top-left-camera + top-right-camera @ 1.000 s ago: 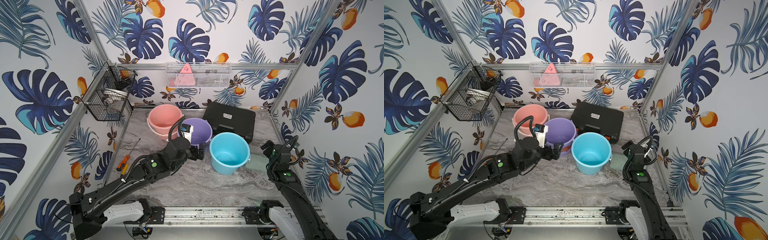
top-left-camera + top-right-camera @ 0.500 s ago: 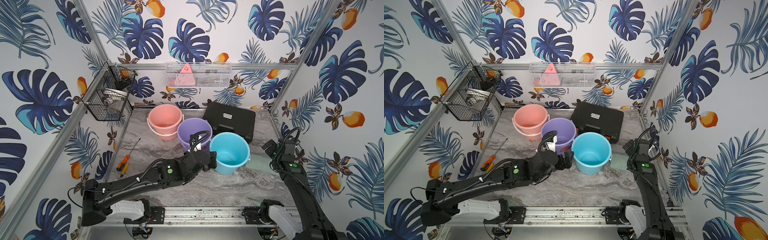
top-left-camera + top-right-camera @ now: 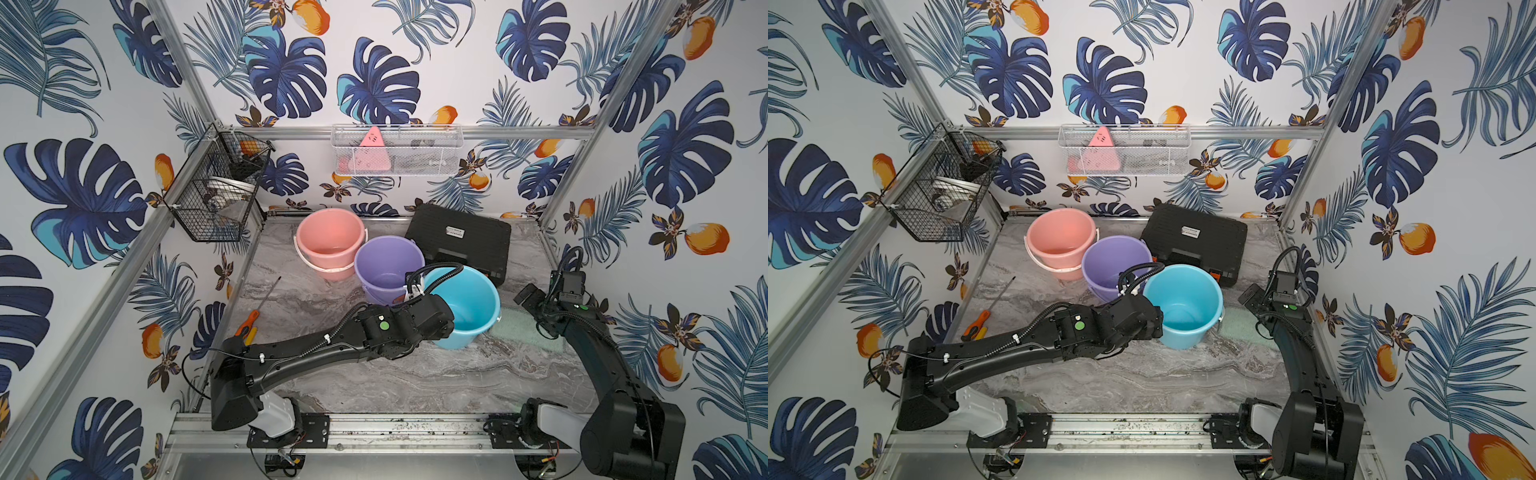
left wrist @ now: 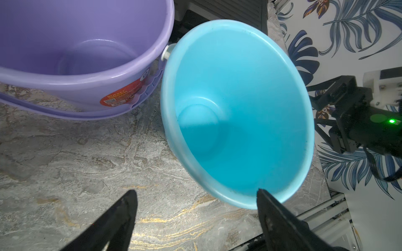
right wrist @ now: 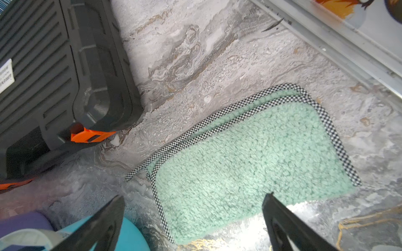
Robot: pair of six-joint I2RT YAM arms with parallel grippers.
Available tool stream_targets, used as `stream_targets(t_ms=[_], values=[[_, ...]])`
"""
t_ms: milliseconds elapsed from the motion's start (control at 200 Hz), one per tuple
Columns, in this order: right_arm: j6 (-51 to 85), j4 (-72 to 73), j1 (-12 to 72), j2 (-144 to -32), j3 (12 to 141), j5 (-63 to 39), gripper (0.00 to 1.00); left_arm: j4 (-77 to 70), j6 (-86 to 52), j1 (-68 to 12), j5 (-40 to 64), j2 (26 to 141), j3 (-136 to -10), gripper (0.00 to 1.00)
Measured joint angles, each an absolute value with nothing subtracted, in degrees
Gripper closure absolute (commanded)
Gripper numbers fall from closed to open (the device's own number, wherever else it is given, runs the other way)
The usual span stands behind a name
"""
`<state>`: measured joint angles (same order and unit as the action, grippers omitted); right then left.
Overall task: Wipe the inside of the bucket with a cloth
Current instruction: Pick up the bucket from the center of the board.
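The blue bucket point(image 3: 471, 305) point(image 3: 1185, 303) point(image 4: 239, 104) stands upright and empty on the marble table, right of centre. The cloth point(image 3: 528, 330) point(image 3: 1241, 328) point(image 5: 250, 169), pale green with a checked border, lies flat on the table just right of the bucket. My left gripper point(image 4: 195, 191) is open at the bucket's near-left rim. One fingertip point(image 4: 264, 200) overlaps the rim and the other point(image 4: 128, 200) is over the table. My right gripper point(image 3: 528, 302) point(image 5: 194, 195) hovers open above the cloth's near end, holding nothing.
A purple bucket point(image 3: 388, 266) touches the blue one on its left, with a pink bucket point(image 3: 330, 241) behind it. A black case point(image 3: 459, 245) lies at the back. A screwdriver point(image 3: 255, 316) lies near the left edge. Wire baskets point(image 3: 216, 195) hang on the walls.
My left arm swung right, from beside the purple bucket to the blue bucket's near rim, and its jaws have narrowed a little. The right arm shifted slightly over the cloth.
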<state>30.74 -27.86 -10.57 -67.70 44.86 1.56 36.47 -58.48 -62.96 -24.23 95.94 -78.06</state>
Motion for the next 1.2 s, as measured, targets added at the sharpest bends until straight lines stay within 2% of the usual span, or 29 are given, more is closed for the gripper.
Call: stream_targets(t_ms=[190, 365, 590, 731, 766, 841, 961, 1036, 1201], values=[[30.6, -28.0, -10.6, -70.6, 45.0, -1.2, 0.0, 37.4, -58.5, -61.7, -22.4, 100.1, -81.4, 0.2], [30.7, -28.0, -10.7, -73.8, 44.9, -3.8, 0.0, 38.0, -58.6, -59.9, -21.3, 103.0, -82.1, 0.31], [30.6, -27.9, -10.7, -75.2, 43.8, -4.3, 0.0, 40.4, -58.7, -58.9, -21.0, 107.0, -84.9, 0.34], [30.5, -27.8, -10.8, -75.9, 43.0, -4.8, 0.0, 40.9, -58.7, -58.0, -20.5, 108.9, -86.2, 0.44], [30.4, -27.8, -10.8, -76.3, 42.9, -4.8, 0.0, 40.9, -58.7, -57.9, -20.4, 109.2, -86.4, 0.51], [30.1, -27.8, -10.8, -76.8, 42.9, -4.8, 0.0, 41.4, -58.7, -57.7, -20.2, 109.5, -86.9, 0.56], [29.3, -27.8, -10.9, -77.1, 42.9, -4.7, 0.0, 42.2, -58.7, -57.5, -20.1, 109.6, -87.7, 0.58], [29.3, -27.9, -10.9, -77.1, 42.8, -4.7, 0.0, 43.0, -58.7, -57.4, -20.0, 110.1, -88.7, 0.65], [29.3, -27.9, -11.4, -77.0, 42.5, -4.0, 0.0, 43.8, -58.4, -57.2, -19.7, 112.0, -90.8, 0.66]])
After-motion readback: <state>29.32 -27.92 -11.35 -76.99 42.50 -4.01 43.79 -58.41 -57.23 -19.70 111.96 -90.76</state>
